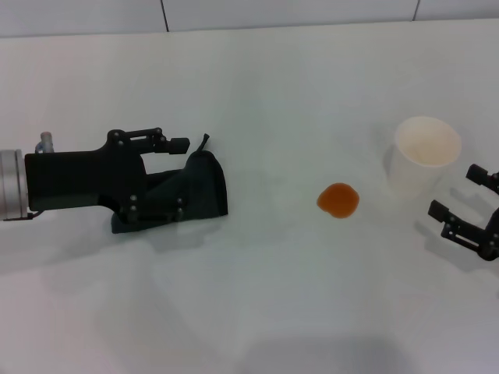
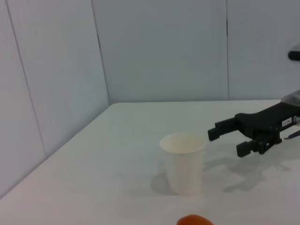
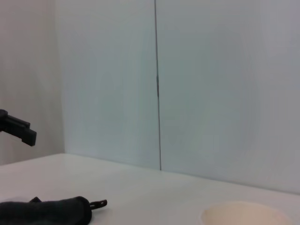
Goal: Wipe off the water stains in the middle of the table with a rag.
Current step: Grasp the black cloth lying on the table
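The orange water stain [image 1: 338, 199] lies on the white table [image 1: 257, 296], right of centre; its edge also shows in the left wrist view [image 2: 194, 220]. The dark rag [image 1: 207, 185] lies crumpled at the left, with its loop tag pointing away from me; it also shows in the right wrist view [image 3: 51, 212]. My left gripper [image 1: 184, 176] is high over the rag and open. One finger [image 1: 168, 143] is beyond the rag and the other is on its near side. My right gripper [image 1: 461, 195] is open and empty at the right edge, beside the cup; it also shows in the left wrist view [image 2: 226, 141].
A white paper cup [image 1: 426, 154] stands upright just right of and behind the stain, also seen in the left wrist view [image 2: 183, 161]. A pale panelled wall [image 1: 234, 12] borders the table's far edge.
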You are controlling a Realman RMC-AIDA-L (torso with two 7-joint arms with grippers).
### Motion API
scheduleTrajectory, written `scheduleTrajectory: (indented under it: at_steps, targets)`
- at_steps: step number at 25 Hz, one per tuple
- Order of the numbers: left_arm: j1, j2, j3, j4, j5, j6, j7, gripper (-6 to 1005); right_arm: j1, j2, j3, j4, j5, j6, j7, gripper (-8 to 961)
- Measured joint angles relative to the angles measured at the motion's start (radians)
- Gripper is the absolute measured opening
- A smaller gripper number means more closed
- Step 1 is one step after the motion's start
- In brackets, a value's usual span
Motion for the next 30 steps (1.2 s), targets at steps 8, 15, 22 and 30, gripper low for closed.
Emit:
scheduleTrajectory:
  at_steps: [8,15,22,30]
  targets:
    - [0.001,0.000,0.000,-0.001,0.000,0.000,-0.002,656,-0.037,0.000,0.023,-0.057,0.003,-0.086,0.010,859]
    - [0.003,0.000,0.000,-0.001,0.000,0.000,-0.003,653,0.001,0.003,0.010,-0.143,-0.063,-0.061,0.105,858]
    - [0.013,0.000,0.000,0.000,0.000,0.000,-0.003,651,0.010,0.003,0.007,-0.382,-0.233,0.027,0.355,857]
    - [0.017,0.000,0.000,0.000,0.000,0.000,0.000,648,0.012,0.003,0.012,-0.676,-0.511,0.154,0.680,857]
